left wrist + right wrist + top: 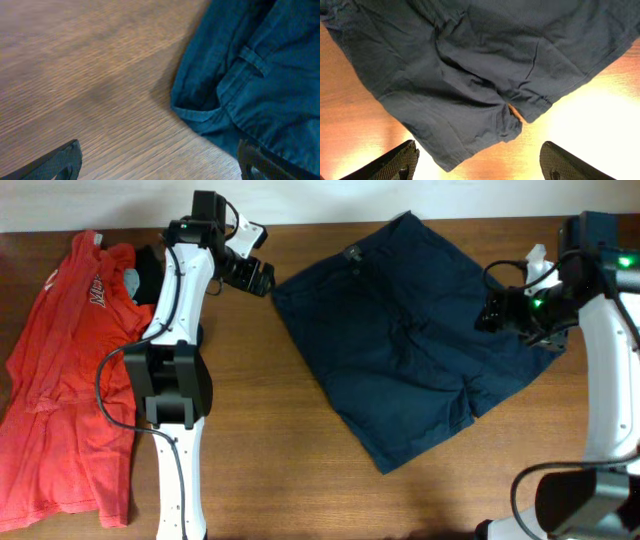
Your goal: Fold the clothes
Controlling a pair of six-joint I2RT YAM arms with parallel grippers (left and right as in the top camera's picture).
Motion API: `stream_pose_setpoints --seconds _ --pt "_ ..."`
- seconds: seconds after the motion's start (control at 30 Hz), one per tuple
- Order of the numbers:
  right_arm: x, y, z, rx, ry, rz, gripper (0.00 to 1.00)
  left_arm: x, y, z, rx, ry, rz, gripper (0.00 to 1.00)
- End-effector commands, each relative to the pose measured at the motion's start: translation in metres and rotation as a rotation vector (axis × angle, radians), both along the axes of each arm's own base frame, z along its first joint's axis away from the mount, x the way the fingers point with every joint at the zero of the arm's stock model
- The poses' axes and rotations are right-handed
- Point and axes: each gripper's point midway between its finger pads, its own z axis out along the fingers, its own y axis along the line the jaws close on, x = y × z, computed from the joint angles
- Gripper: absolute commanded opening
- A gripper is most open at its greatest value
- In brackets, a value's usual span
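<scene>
The navy shorts (400,330) lie spread flat on the table (290,450), right of centre, with the waistband toward 11 o'clock. The right arm hides their 3 o'clock edge. The right gripper (479,150) hangs above a leg hem with its jaws wide apart. The left gripper (157,152), jaws also apart, sits at their 9 o'clock corner. Farther toward 9 o'clock, a red T-shirt (60,380) is cut off by the frame, and a black garment (150,270) is mostly hidden.
</scene>
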Motion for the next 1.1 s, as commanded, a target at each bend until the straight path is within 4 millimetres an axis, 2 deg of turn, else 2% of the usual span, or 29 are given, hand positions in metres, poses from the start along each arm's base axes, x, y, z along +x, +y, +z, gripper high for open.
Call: stream_pose_setpoints --seconds 0.0,0.13,0.27,0.43,0.6,0.7,0.77,0.83,0.9,1.07 --pt "-0.003 0.003 0.005 0.002 -0.004 0.017 0.82 -0.004 -0.027 -0.005 -0.107 0.008 -0.089 0.98" --pt "-0.004 0.003 0.005 0.003 -0.003 0.017 0.74 -0.004 -0.038 -0.022 -0.105 0.023 -0.106 0.98" --pt "-0.004 0.003 0.005 0.003 -0.003 0.017 0.73 -0.006 -0.043 -0.035 -0.103 0.042 -0.115 0.98" --pt "-0.004 0.004 0.005 0.003 -0.004 0.016 0.73 -0.004 -0.051 -0.043 -0.099 0.035 -0.127 0.98" --pt "-0.004 0.004 0.005 0.003 -0.004 0.017 0.71 0.0 -0.049 -0.044 -0.08 0.02 -0.119 0.98" --pt "-0.004 0.004 0.005 0.003 -0.003 0.017 0.67 0.003 -0.044 -0.052 0.005 0.01 -0.104 0.93" --pt "-0.004 0.004 0.005 0.003 -0.004 0.016 0.66 0.002 -0.048 -0.054 0.029 0.009 -0.111 0.89" --pt "-0.004 0.004 0.005 0.003 -0.003 0.017 0.66 -0.001 -0.059 -0.054 0.028 0.008 -0.129 0.75" --pt "-0.004 0.004 0.005 0.003 -0.003 0.017 0.66 -0.003 -0.066 -0.054 0.029 0.007 -0.142 0.66" --pt "-0.004 0.004 0.005 0.004 0.0 0.017 0.66 -0.005 -0.072 -0.057 0.081 0.001 -0.15 0.55"
